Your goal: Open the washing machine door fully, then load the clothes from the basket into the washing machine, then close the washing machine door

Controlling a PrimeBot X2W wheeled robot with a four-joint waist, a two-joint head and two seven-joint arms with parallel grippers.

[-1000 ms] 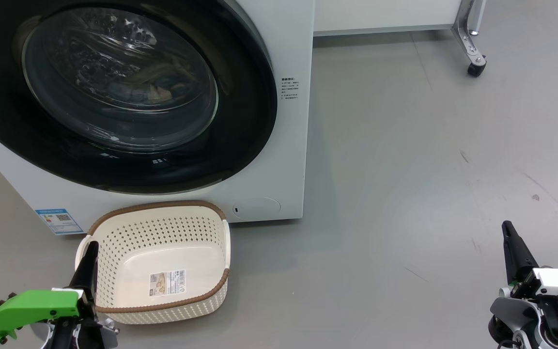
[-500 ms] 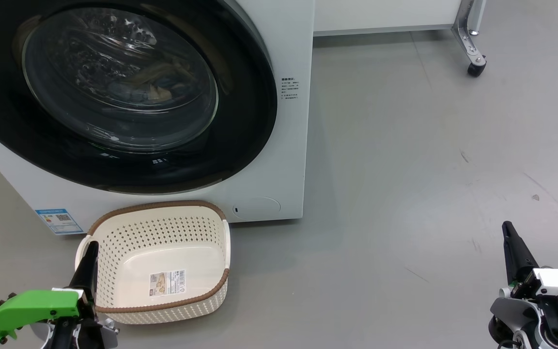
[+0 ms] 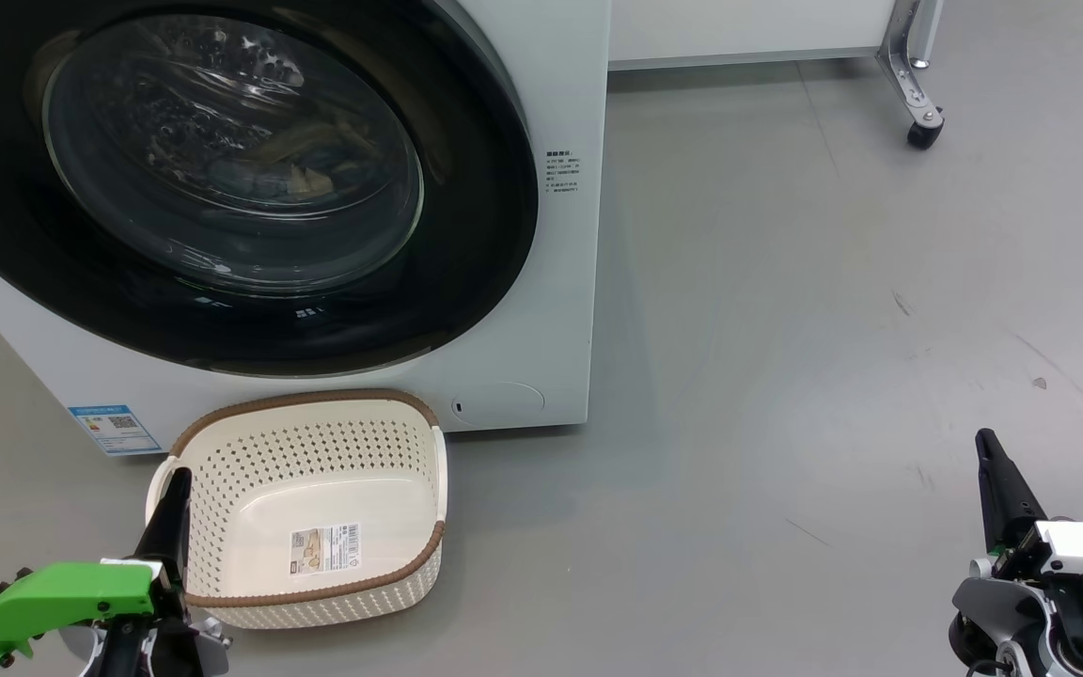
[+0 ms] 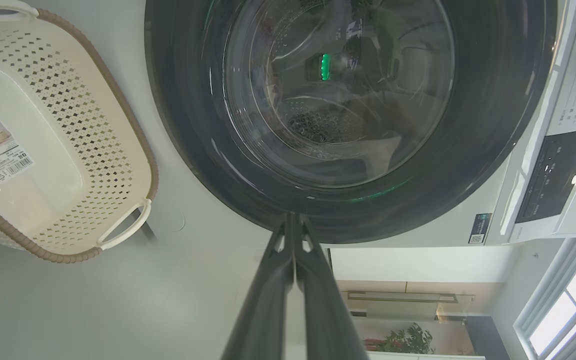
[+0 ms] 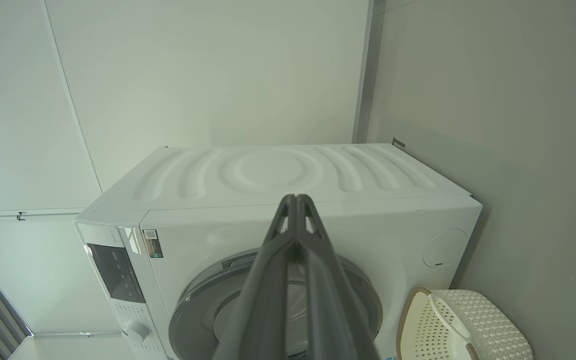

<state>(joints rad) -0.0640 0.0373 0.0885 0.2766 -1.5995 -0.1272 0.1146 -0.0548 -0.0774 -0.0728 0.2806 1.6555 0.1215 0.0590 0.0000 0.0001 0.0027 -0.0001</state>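
Head view: the shut washing machine door (image 3: 480,235) is far left, with clothes (image 3: 302,165) behind its glass and the empty basket (image 3: 306,399) near it. The left tool (image 3: 180,478), pressed together, is nearer than the right tool (image 3: 983,442), also pressed together. Left wrist view: the door lies straight ahead. Right wrist view: the washing machine (image 5: 278,175) is ahead.

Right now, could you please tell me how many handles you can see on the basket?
2. In the left wrist view, one handle sits at the basket's lower-right end; the other handle sits at the opposite end, in the top-left corner. None seems hidden.
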